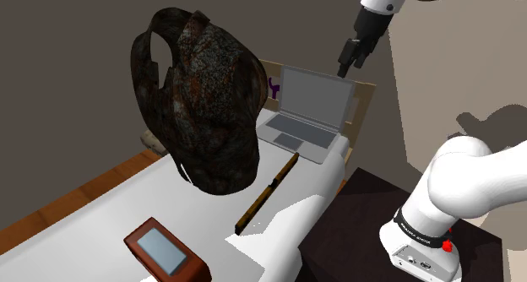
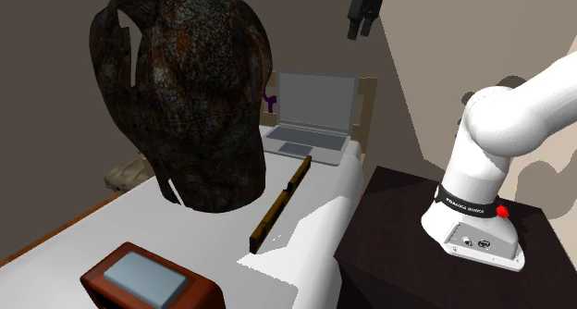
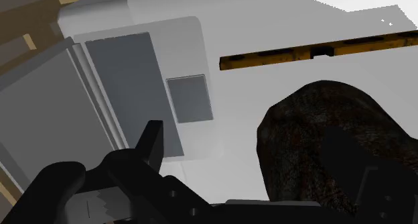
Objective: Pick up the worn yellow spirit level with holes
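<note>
The spirit level [image 1: 266,194] is a long, thin, worn yellow-brown bar lying flat on the white surface [image 1: 110,213], between the dark backpack and the surface's edge nearest the stand. It also shows as the spirit level [image 2: 277,205] and the spirit level [image 3: 295,53]. My black gripper [image 1: 346,65] hangs high in the air above the open laptop, well away from the level. It is near the top edge as the gripper [image 2: 359,25]. In the wrist view the gripper [image 3: 264,152] has its fingers [image 3: 153,139] standing apart, with nothing held.
A big dark mottled backpack [image 1: 198,111] stands upright on the surface beside the level. An open grey laptop [image 1: 304,120] sits at the far end before a wooden board [image 1: 365,103]. A brown box with a grey screen [image 1: 165,251] lies at the near end. The dark stand [image 1: 363,204] is alongside.
</note>
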You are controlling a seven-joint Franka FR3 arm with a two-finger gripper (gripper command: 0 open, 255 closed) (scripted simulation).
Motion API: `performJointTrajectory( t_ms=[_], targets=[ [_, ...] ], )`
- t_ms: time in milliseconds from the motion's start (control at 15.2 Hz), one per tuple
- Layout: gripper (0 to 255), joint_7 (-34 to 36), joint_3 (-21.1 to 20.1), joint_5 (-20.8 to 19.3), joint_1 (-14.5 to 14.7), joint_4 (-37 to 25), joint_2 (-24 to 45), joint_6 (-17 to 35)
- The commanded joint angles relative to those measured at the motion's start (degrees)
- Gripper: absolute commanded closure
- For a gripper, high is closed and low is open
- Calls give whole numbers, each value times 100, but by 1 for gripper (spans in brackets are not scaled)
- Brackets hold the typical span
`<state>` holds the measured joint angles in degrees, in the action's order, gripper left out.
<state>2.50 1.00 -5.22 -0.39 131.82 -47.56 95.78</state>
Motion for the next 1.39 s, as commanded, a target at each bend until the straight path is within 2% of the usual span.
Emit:
performJointTrajectory(
  t_ms=[0,330,660,990,1320],
  targets=[
    [0,0,0,0,0,0,0,0],
    [0,1320,-499,294,-266,952,-135,728],
    [0,2659,-1076,650,-482,1680,14,1524],
    [0,4024,-1726,1015,-690,2158,507,2422],
    [0,5434,-2450,1283,-993,2356,1364,3414]
  ],
)
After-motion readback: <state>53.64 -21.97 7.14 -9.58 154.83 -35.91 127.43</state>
